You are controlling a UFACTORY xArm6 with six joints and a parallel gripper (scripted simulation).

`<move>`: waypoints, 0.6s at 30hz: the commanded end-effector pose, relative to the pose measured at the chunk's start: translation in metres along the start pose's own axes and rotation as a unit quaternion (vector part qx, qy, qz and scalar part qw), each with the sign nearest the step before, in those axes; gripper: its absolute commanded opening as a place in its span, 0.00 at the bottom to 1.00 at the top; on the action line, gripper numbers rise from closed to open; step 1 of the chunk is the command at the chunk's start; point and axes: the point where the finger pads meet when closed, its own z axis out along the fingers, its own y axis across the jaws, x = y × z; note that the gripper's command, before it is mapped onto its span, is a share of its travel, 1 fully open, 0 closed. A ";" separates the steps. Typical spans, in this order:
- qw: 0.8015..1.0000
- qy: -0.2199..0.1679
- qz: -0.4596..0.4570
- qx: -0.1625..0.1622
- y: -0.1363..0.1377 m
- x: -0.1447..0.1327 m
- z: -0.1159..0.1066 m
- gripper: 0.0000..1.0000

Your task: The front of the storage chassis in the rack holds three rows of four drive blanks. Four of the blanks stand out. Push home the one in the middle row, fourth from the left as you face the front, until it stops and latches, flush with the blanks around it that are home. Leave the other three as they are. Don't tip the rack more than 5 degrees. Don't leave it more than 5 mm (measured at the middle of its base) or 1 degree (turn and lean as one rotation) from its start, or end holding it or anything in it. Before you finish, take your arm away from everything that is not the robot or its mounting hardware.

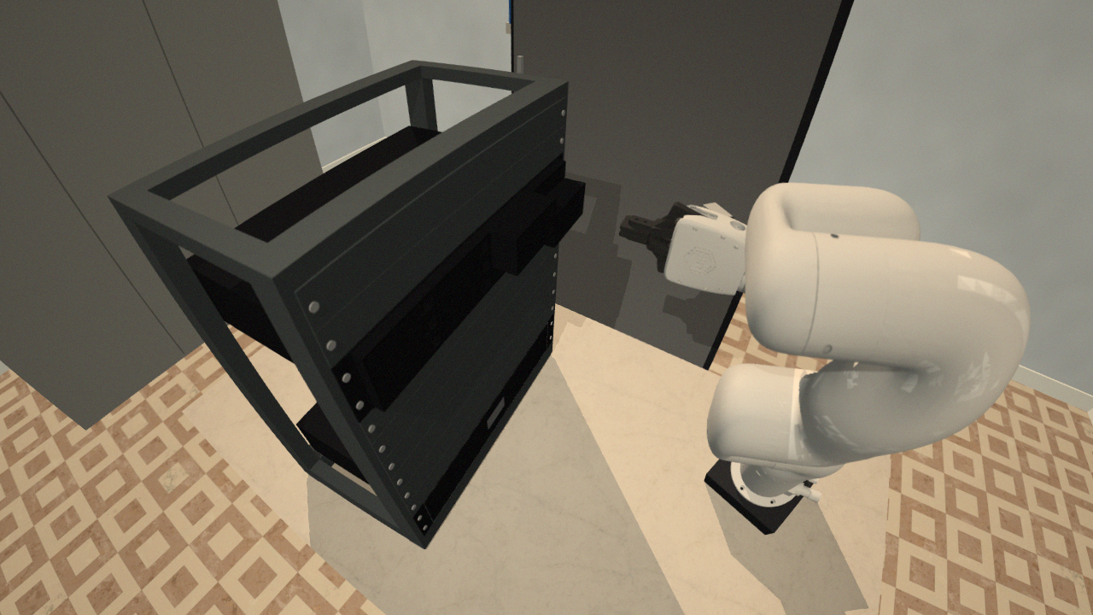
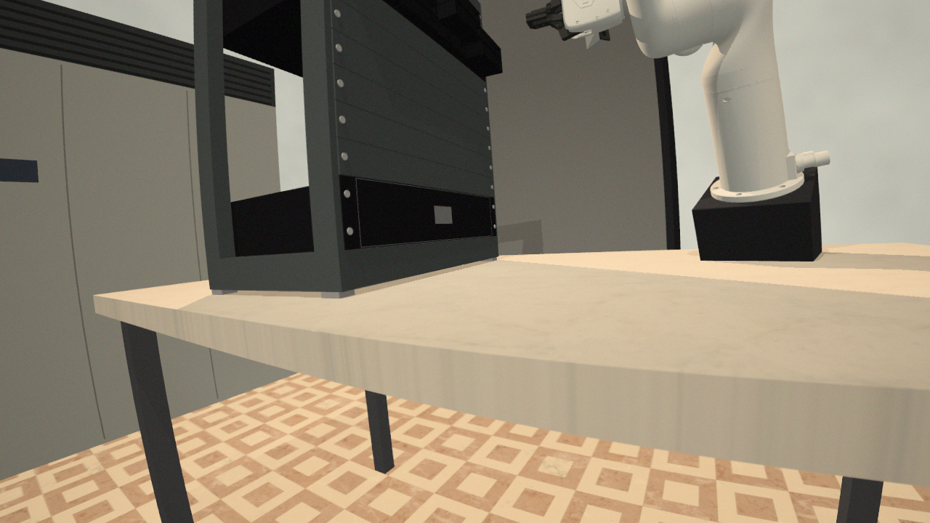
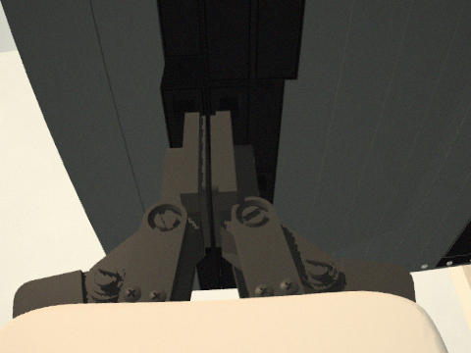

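Note:
The dark grey rack (image 1: 359, 306) stands on the pale table, its front facing my arm. The black storage chassis (image 1: 473, 260) sits high in its front; several blanks stick out at its far end (image 1: 553, 218). I cannot pick out single blanks in the dark band. My gripper (image 1: 634, 229) is shut with nothing between the fingers. It hovers in the air, apart from the rack front, level with the chassis. In the wrist view the closed fingers point at the black chassis band (image 3: 226, 39). The gripper also shows in the exterior view (image 2: 539, 16), right of the rack top.
A black unit with a small grey label (image 2: 422, 213) fills the rack's bottom slot. The arm's black base (image 2: 757, 218) stands on the table to the right of the rack. Grey cabinets (image 1: 68, 190) stand behind the rack, and a dark panel (image 1: 672, 114) behind the gripper.

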 end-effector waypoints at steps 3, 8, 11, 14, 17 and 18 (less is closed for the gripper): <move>1.000 -0.001 -0.001 0.002 0.007 0.026 0.025 0.00; 1.000 -0.001 -0.001 0.002 0.007 0.028 0.027 0.00; 1.000 -0.001 -0.001 0.002 0.007 0.028 0.029 0.00; 1.000 -0.001 -0.001 0.002 0.007 0.028 0.039 0.00; 1.000 -0.001 -0.001 0.002 0.007 0.028 0.056 0.00; 1.000 -0.001 -0.001 0.002 0.007 0.028 0.062 0.00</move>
